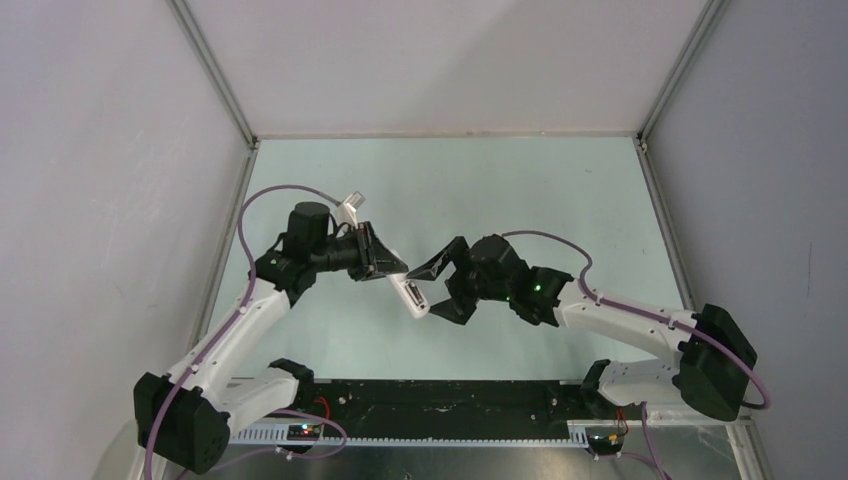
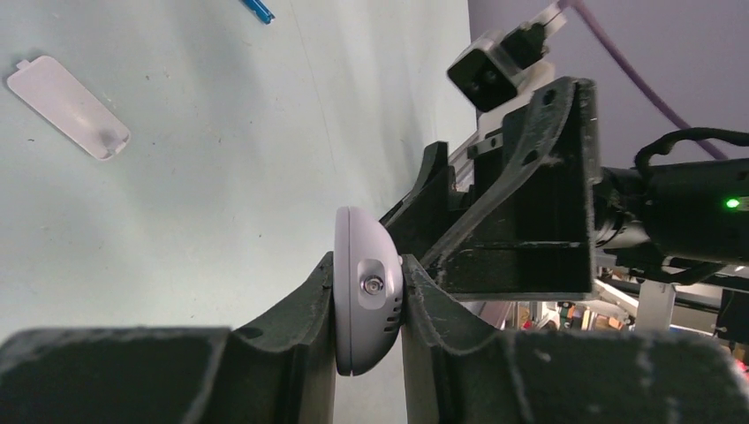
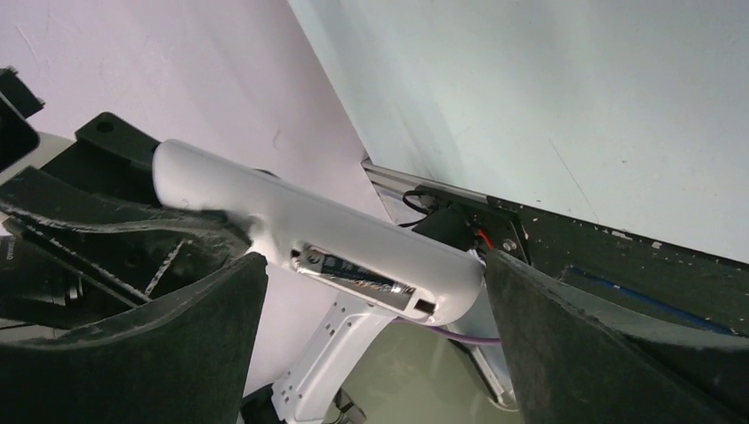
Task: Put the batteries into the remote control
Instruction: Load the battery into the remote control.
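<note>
Firmly, left gripper (image 2: 368, 278) clamps remote control (image 1: 412, 297) — right gripper (image 3: 371, 265) gapes wide.

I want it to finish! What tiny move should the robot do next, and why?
Probably the right tool should move in a little and close its fingers at the remote's battery slot. It is open and empty, and the left tool clamps the remote with its battery slot uncovered.
</note>
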Robot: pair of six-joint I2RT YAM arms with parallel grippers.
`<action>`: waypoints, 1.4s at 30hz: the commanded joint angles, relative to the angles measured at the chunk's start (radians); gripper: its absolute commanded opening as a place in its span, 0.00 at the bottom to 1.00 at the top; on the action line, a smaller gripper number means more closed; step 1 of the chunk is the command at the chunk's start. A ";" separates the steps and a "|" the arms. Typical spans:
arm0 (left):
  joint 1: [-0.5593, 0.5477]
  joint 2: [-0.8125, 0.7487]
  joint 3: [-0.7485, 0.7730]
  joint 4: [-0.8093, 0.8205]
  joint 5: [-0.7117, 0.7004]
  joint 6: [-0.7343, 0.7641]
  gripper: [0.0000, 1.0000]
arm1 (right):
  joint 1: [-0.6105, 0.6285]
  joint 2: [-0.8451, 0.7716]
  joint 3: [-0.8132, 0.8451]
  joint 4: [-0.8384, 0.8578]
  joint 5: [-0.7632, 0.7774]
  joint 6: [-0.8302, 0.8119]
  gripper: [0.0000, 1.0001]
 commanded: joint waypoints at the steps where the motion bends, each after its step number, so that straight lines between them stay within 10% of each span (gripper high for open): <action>1: -0.006 -0.018 0.040 0.027 0.009 0.002 0.00 | -0.001 0.016 -0.034 0.146 -0.049 0.105 0.95; 42: -0.006 -0.051 0.093 0.028 0.082 -0.174 0.00 | 0.011 -0.012 -0.147 0.328 0.015 0.032 0.64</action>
